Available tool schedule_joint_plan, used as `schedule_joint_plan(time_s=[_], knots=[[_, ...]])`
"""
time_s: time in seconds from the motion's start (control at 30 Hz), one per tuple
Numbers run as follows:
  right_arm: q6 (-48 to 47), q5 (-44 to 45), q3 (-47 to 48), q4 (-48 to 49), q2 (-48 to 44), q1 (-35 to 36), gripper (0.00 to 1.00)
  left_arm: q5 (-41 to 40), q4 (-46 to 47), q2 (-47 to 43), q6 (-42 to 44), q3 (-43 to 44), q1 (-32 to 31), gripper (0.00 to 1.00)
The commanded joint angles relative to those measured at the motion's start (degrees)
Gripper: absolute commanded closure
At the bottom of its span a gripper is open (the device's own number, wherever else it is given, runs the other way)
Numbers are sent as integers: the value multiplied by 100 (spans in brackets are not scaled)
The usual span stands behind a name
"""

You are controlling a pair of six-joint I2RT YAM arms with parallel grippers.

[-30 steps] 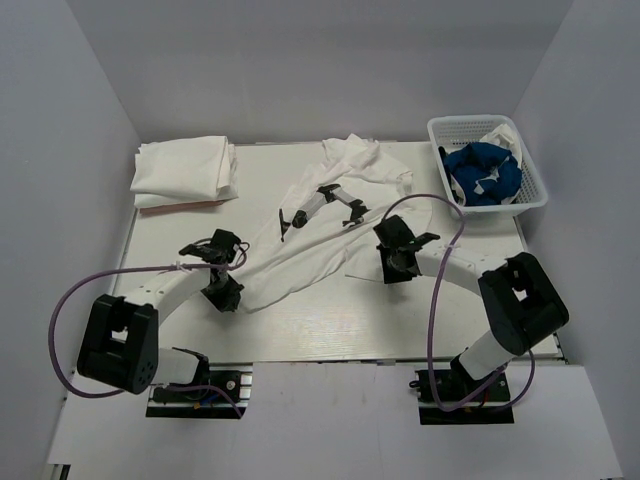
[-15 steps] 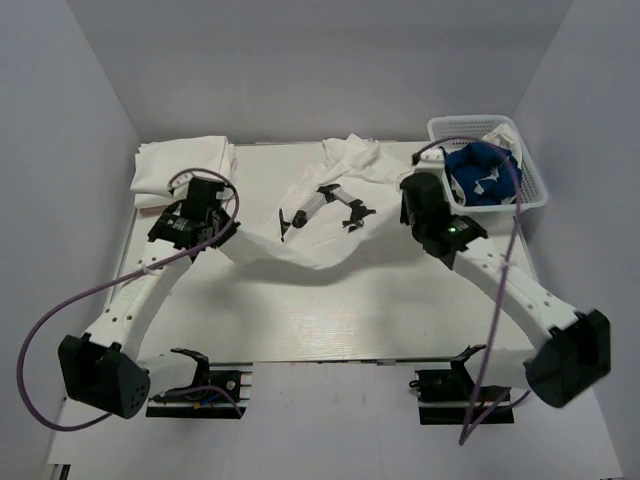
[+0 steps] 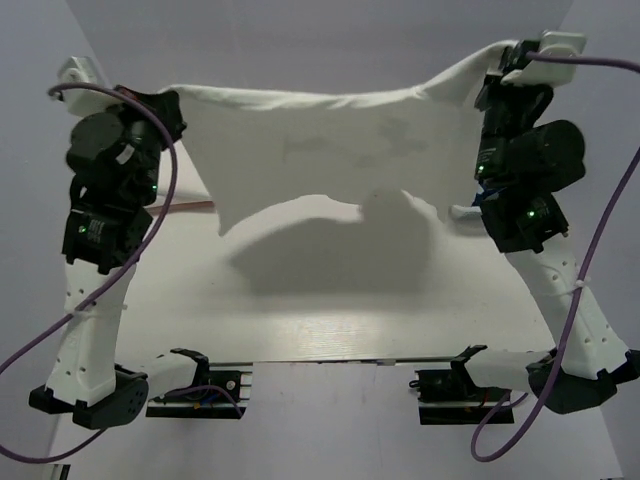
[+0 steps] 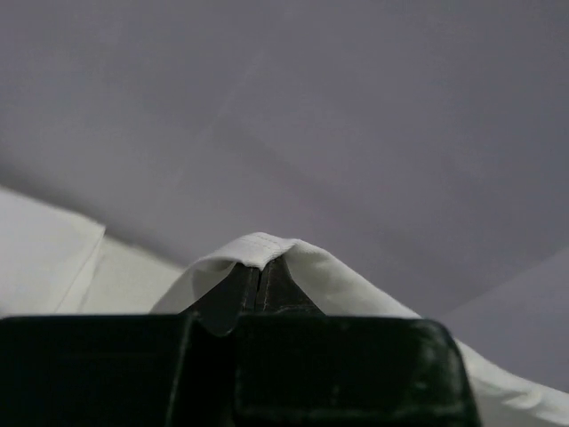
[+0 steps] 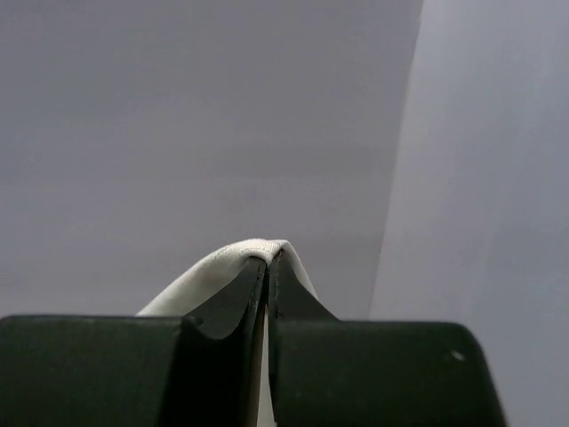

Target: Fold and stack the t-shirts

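A white t-shirt (image 3: 330, 150) hangs spread wide in the air above the table, held by its top edge. My left gripper (image 3: 172, 100) is shut on its left corner, and the hem folds over the closed fingertips in the left wrist view (image 4: 260, 267). My right gripper (image 3: 497, 68) is shut on its right corner, with the hem draped over the closed tips in the right wrist view (image 5: 267, 258). The shirt's lower edge hangs ragged, clear of the table. The folded white stack, the blue shirt and the basket are mostly hidden behind the raised arms and cloth.
The white table (image 3: 330, 300) lies below with the shirt's shadow on it. Grey walls enclose the back and sides. A bit of blue (image 3: 478, 200) peeks out beside the right arm. Purple cables loop from both arms.
Both arms have risen high and spread apart, lifting the white shirt off the table and stretching it out in the air. Earlier it lay crumpled on the table between them.
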Motion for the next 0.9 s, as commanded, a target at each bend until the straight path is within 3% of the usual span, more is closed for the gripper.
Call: schedule_joint_plan(time_s=[0.0,0.1,0.4,0.67,0.87], knots=[[-1370,-164,1357,643,228,-6,100,-156,329,4,630,724,-17,100],[-1678,-330,1991,660,483,-6,100,-104,477,4,885,1076,-17,100],[-2127,-1095,2652,845,615,-15,100,-437,1076,64,1263,1402,-17,100],[-2531,-1333,2556,1274,1063,-24,100,-842,1365,539,1466,1421,-17,100],[-3314,-1034,2555,2066,2002,-147,100,-1140,1629,1005,1579,1315,45,100]])
